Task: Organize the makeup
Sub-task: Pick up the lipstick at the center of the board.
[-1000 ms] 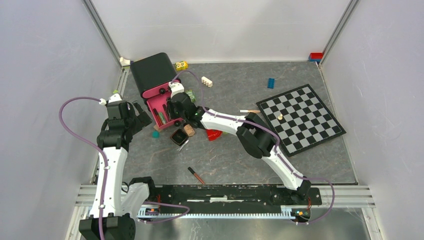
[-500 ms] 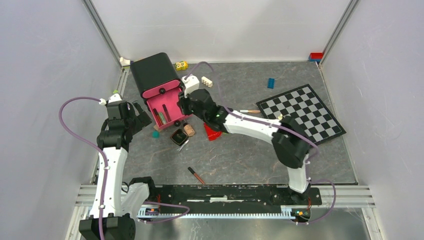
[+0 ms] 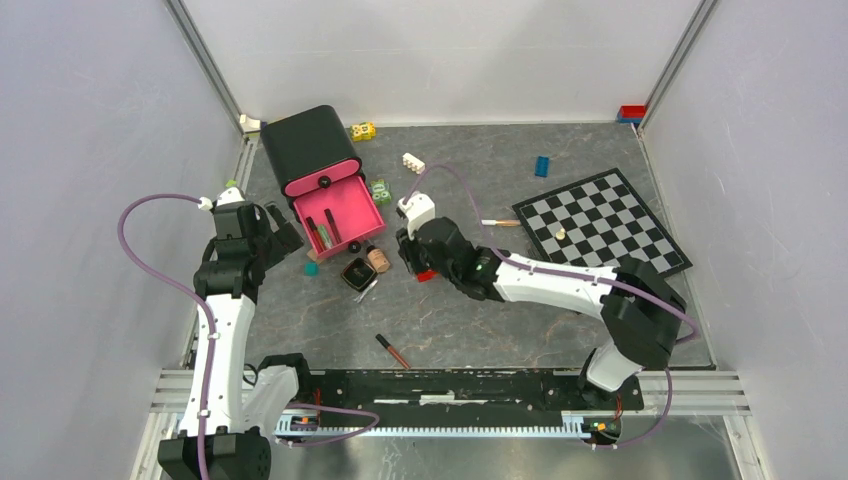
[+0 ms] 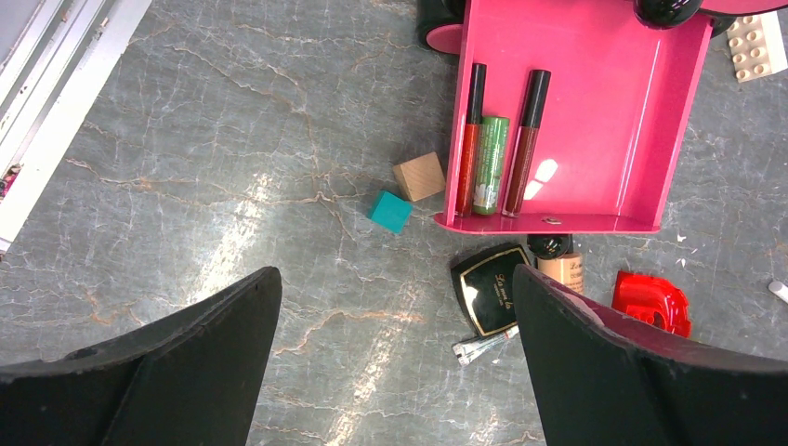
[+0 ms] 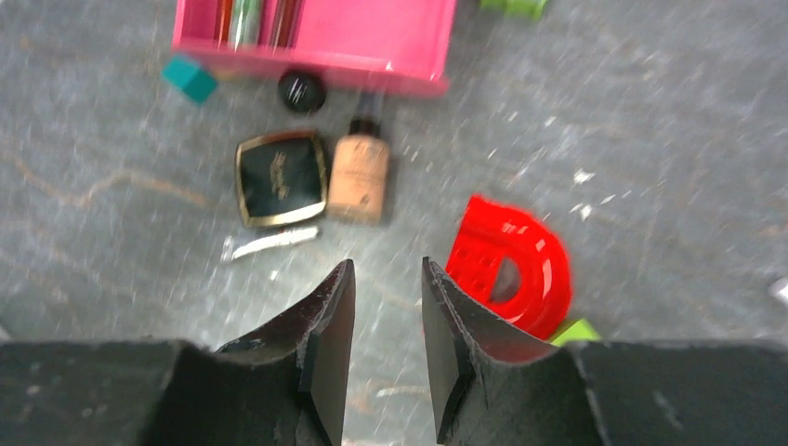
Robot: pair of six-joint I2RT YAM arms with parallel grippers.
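The pink drawer [image 4: 595, 121] stands pulled out of a black box [image 3: 305, 145] and holds two slim red and dark-red tubes [image 4: 525, 139] and a green tube [image 4: 490, 165]. In front of it lie a square black compact [image 4: 491, 286], a beige black-capped bottle [image 5: 360, 172] and a thin silver piece [image 5: 269, 243]. My right gripper [image 5: 387, 269] hovers just right of these, its jaws a little apart and empty. My left gripper [image 4: 395, 279] stands wide open left of the drawer, holding nothing. A dark-red stick [image 3: 392, 350] lies nearer the front, and a pale pencil [image 3: 499, 222] lies by the chessboard.
A red D-shaped piece [image 5: 509, 265] lies right of my right fingers, with a green brick [image 5: 573, 332] beside it. A teal cube [image 4: 388, 211] and a wooden cube [image 4: 418, 176] sit left of the drawer. The chessboard [image 3: 605, 235] is at right. Loose bricks [image 3: 413, 162] lie at the back.
My right gripper has drawn back from the pink drawer, toward the front and right, to beside the red piece. The left arm has not moved.
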